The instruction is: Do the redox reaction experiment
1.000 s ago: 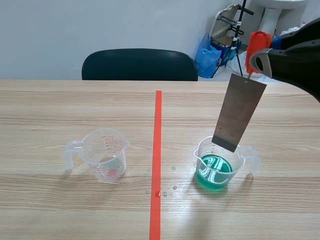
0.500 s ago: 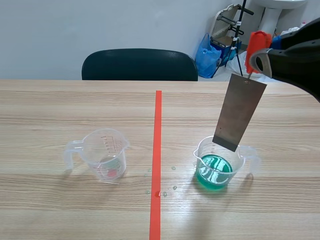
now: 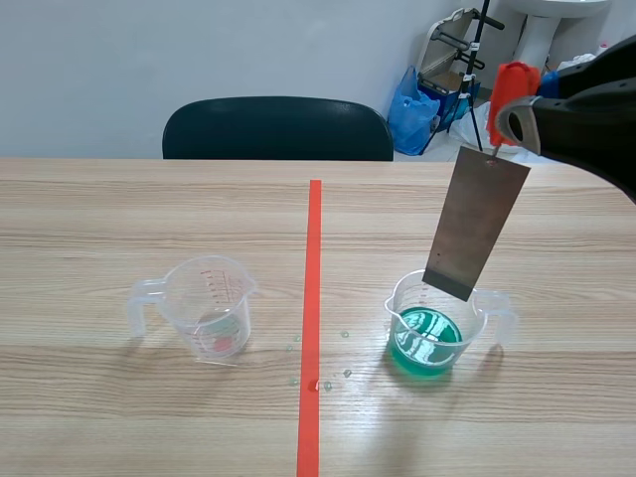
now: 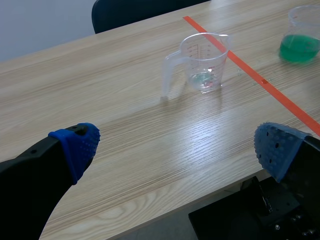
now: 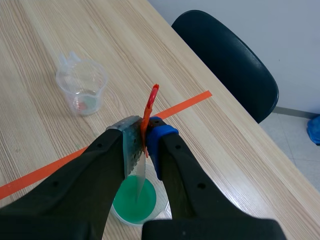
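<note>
A grey metal sheet [image 3: 474, 224] with a red tab [image 3: 510, 87] at its top hangs from my right gripper [image 3: 509, 111], which is shut on the tab. The sheet's lower corner sits just above the rim of a clear beaker [image 3: 429, 323] of green liquid [image 3: 425, 338]. From the right wrist, the tab [image 5: 148, 114] is pinched between the fingers with the green beaker [image 5: 134, 199] below. An almost empty clear beaker [image 3: 207, 305] stands left of the tape line. My left gripper [image 4: 175, 150] is open over the table's near edge, well short of that beaker [image 4: 201, 61].
Small droplets [image 3: 320, 363] lie on the wood around the orange tape line [image 3: 312, 308]. A dark chair [image 3: 277, 128] stands behind the table's far edge. Bags and a stand [image 3: 447, 84] sit in the back right corner.
</note>
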